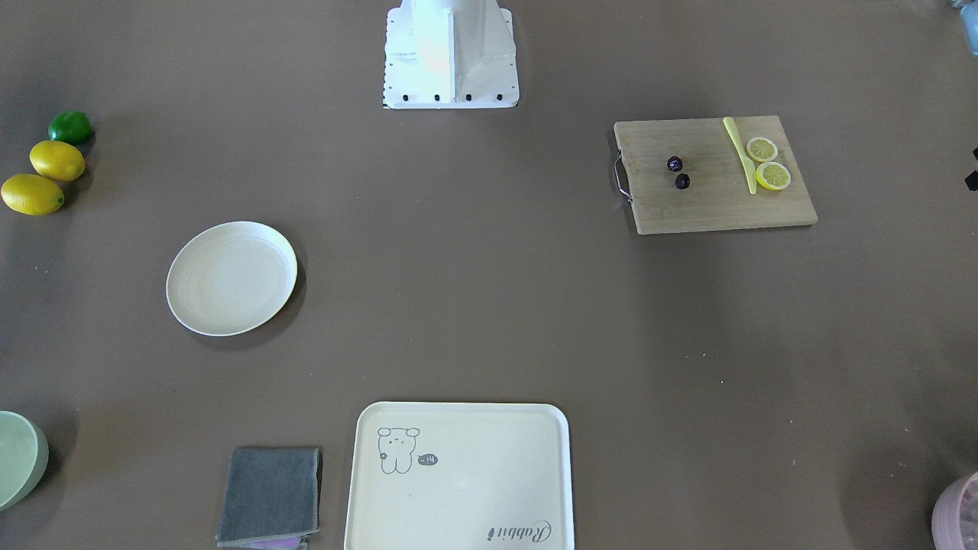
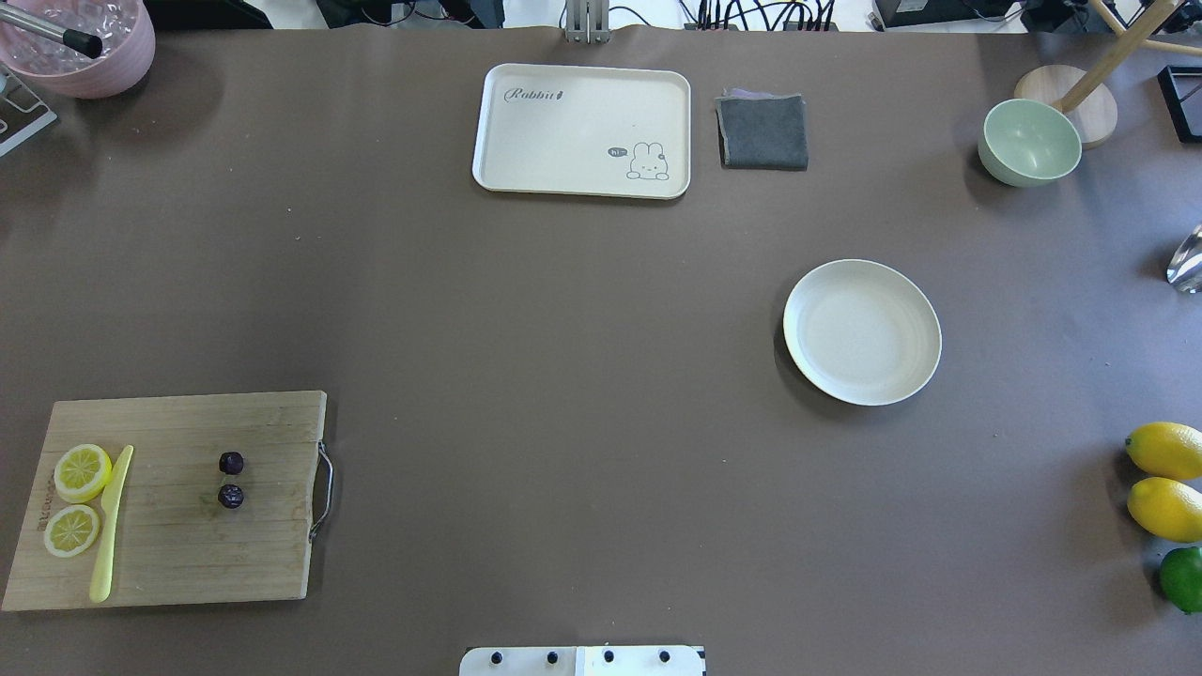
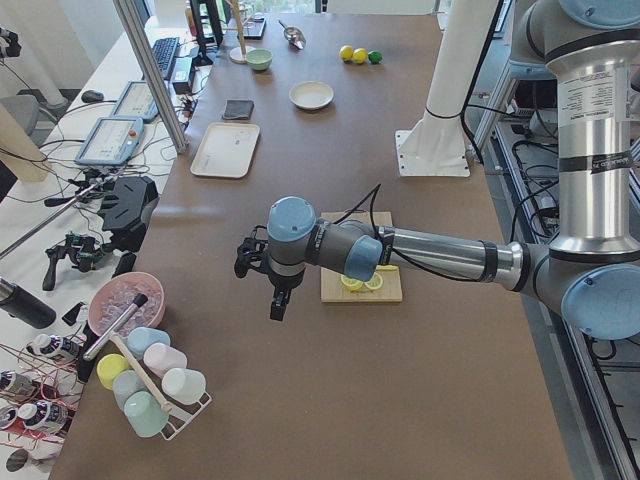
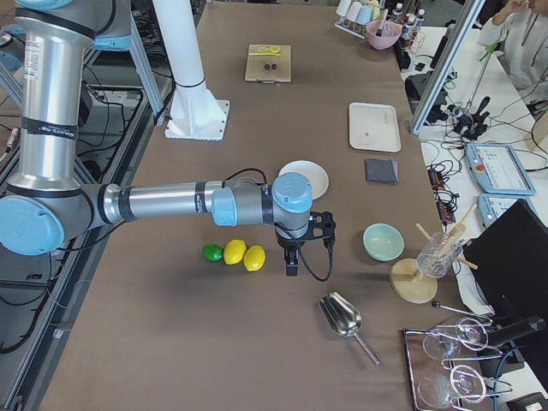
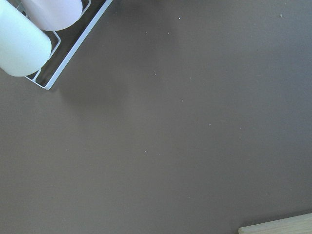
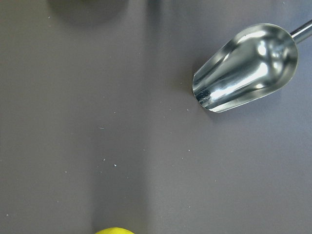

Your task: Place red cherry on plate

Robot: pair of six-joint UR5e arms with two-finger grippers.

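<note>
- Front view: neither of my pincers shows. The cherry (image 1: 682,181) lies on the board (image 1: 710,206), and the plate (image 1: 231,278) sits bare, well apart from it. I judge the task unstarted, with the reach for the cherry the step in hand.
- Overhead: no pincers here either. The cherry (image 2: 231,496) sits near the board's (image 2: 178,554) handle end, away from the knife (image 2: 111,526). The plate (image 2: 862,331) is across the table.
- Left side: my left pincer (image 3: 277,305) hangs over the table just beside the board (image 3: 335,285). It is open. My forearm hides the cherry.
- Right side: my right pincer (image 4: 291,261) hangs by the lemons (image 4: 244,255), its grip unreadable. The plate (image 4: 312,175) is near it, and the cherry (image 4: 271,64) is at the far end.
- Left wrist: only the board's corner (image 5: 278,224) and the cup rack show. Next I must shift over the board and descend around that tiny cherry, which calls for fine aim.
- Right wrist: a scoop (image 6: 243,68) and nothing of the task.
</note>
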